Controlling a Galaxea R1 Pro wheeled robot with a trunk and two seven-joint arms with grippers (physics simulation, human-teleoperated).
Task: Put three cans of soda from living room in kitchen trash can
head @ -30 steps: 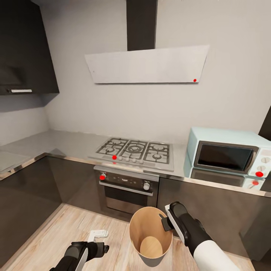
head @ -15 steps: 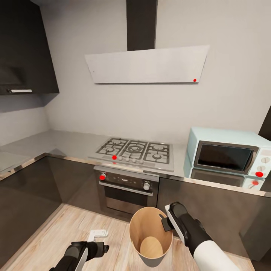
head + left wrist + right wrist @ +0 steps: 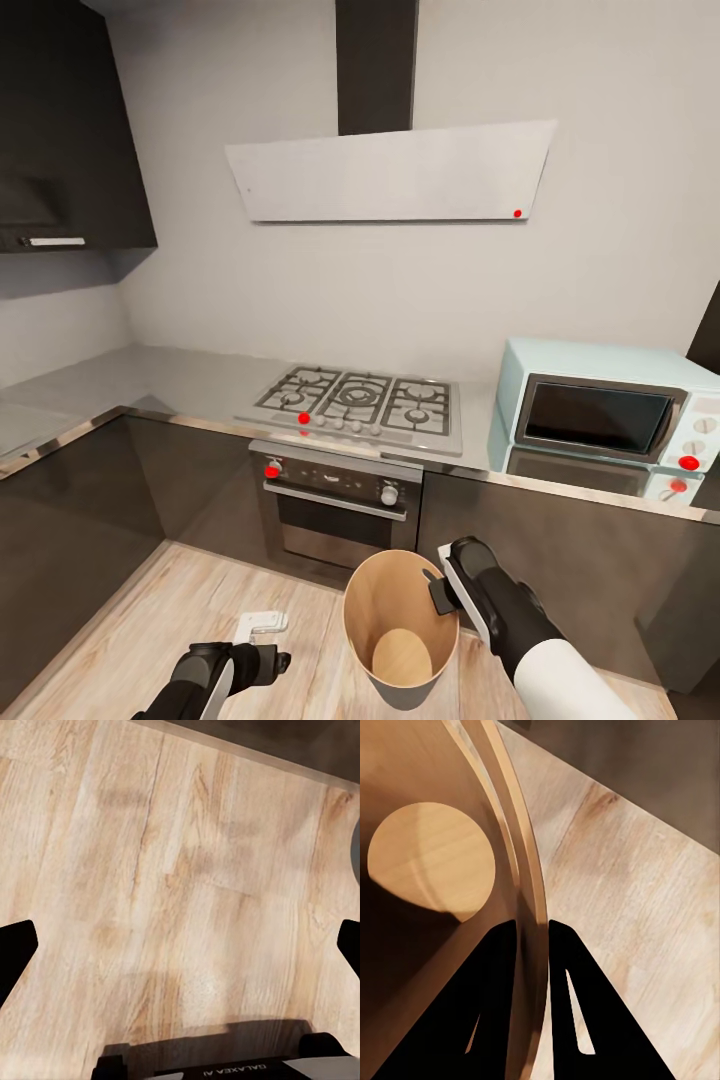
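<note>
The tash can (image 3: 400,625) is at the right pincer (image 3: 441,589), above the wood floor (image 3: 150,620) and in front of the built-in oven (image 3: 335,505). In the right wrist view the right pincer (image 3: 532,937) is clenched on the rim of the tash can (image 3: 431,862): one finger is inside the wall, the other outside. Its tan inside holds nothing. The left pincer (image 3: 280,660) hangs low over the floor, beside the can and apart from it. In the left wrist view its fingertips (image 3: 15,949) stand far apart, released, with only floor (image 3: 180,885) between them. On the counter (image 3: 150,380) are a gas hob (image 3: 355,395) and a light blue microwave (image 3: 605,415).
</note>
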